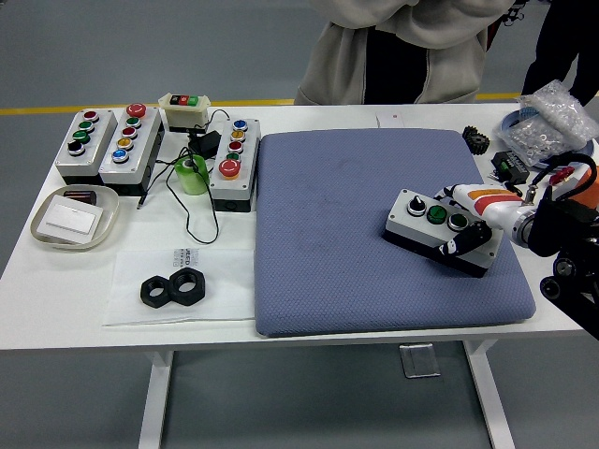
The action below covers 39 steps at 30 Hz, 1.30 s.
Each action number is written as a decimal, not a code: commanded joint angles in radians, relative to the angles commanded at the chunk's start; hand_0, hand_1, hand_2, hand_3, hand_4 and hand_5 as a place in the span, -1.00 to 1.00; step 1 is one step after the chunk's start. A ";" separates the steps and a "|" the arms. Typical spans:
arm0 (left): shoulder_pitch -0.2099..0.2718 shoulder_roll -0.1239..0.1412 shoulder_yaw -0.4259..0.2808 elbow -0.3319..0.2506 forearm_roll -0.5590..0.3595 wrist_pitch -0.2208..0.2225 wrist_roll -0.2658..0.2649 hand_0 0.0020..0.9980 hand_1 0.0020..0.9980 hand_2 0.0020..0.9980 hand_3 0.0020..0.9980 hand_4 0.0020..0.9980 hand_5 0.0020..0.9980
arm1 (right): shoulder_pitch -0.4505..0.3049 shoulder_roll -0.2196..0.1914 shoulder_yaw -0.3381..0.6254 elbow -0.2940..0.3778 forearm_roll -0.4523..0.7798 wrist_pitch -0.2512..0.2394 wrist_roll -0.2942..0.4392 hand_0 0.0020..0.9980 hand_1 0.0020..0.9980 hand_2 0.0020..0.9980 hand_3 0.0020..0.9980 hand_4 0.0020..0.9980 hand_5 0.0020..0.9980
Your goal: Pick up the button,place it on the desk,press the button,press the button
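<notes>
I'm looking down on a white table (56, 281) over a grey floor with a yellow line, and a person (402, 47) in a pale top stands at the far side, arms folded, touching nothing on the table. A blue-grey mat (346, 234) covers the middle and right of the table.

My right hand (482, 220) comes in from the right edge and is closed on the button box (438, 231), which is at the mat's right part, tilted a little. White and orange fingers (477, 198) lie along the box's far right end, and a dark fingertip curls over its near right corner. The box top shows three controls in a row, a black knob, a green button and a dark one nearest the hand. I can't tell whether the box rests flat or is lifted slightly.

Beyond the hand, at the table's far right corner, are a bag (552, 117) of small clear parts, a black gear (476, 141) and a small black part.

Far to the hand's left, off the mat, stand three more boxes (112, 145) with coloured buttons, a green tape roll (192, 174), a cable, a shallow tray (75, 218), and two black nuts (174, 288) on a clear sheet.

My left arm is out of view.
</notes>
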 joint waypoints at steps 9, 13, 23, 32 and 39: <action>-0.002 0.000 0.000 0.000 0.000 0.000 0.000 0.43 0.67 0.79 0.65 0.30 1.00 | 0.058 -0.045 -0.075 -0.010 -0.004 -0.004 0.181 0.78 0.12 0.08 0.48 0.81 -0.79; -0.003 0.000 0.001 0.000 -0.003 0.000 0.000 0.43 0.67 0.79 0.65 0.30 1.00 | 0.084 -0.060 -0.112 -0.010 -0.017 -0.006 0.237 0.79 0.13 0.09 0.48 0.82 -0.82; -0.005 0.000 0.002 0.000 -0.003 0.000 0.000 0.43 0.67 0.79 0.65 0.29 1.00 | 0.113 -0.051 -0.158 -0.024 -0.056 -0.016 0.269 0.80 0.14 0.09 0.49 0.81 -0.84; -0.006 0.000 0.002 0.001 -0.004 0.001 -0.001 0.43 0.67 0.79 0.65 0.29 1.00 | 0.119 -0.051 -0.161 -0.038 -0.086 -0.019 0.287 0.81 0.15 0.10 0.49 0.80 -0.86; -0.003 -0.001 -0.007 0.002 0.007 0.003 0.002 0.43 0.67 0.79 0.65 0.30 1.00 | 0.131 -0.054 -0.176 -0.037 -0.111 -0.016 0.300 0.83 0.18 0.17 0.58 0.78 -0.96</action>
